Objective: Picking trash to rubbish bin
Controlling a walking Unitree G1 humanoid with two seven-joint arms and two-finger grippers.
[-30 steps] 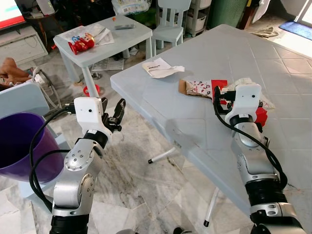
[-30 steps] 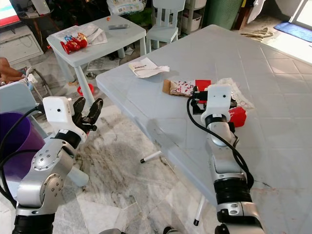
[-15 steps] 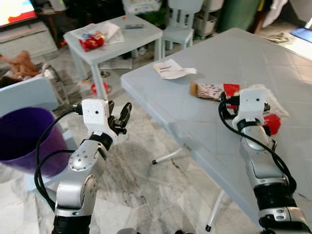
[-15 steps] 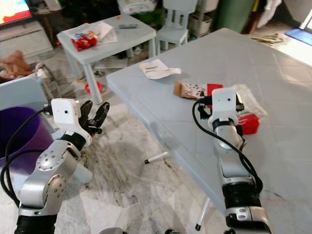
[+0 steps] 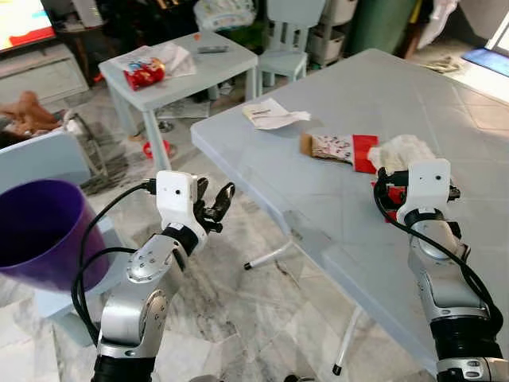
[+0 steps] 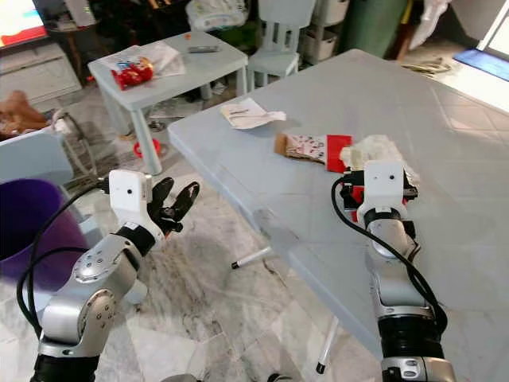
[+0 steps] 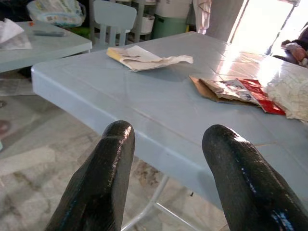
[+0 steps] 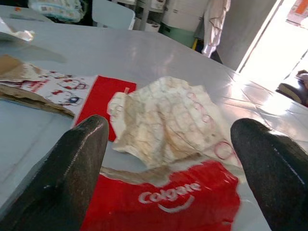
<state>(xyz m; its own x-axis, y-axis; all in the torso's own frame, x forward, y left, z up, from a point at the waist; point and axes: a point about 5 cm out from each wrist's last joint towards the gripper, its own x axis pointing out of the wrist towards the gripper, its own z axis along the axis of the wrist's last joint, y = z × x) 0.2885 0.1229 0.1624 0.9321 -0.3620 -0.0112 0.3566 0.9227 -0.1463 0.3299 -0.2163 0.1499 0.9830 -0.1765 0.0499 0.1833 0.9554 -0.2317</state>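
Since a second ago the right gripper (image 8: 168,163) has drawn back toward the near edge of the table (image 5: 318,199), and the red carton (image 8: 168,197) it was over now lies just ahead of its fingers. The fingers stand wide apart, one on each side of the carton, holding nothing. Just beyond the carton sits a crumpled wrapper (image 8: 168,120), touching it. Past that lies a flat printed packet (image 5: 338,148) with a red end, and farther off a folded paper (image 5: 270,114) near the table's left corner.

The left gripper (image 5: 216,208) hangs off the table's edge over the marble floor, its fingers (image 7: 108,178) spread and empty. The purple bin (image 5: 40,231) stands on the robot's far left, well apart from the trash. A small table (image 5: 215,68) stands behind.
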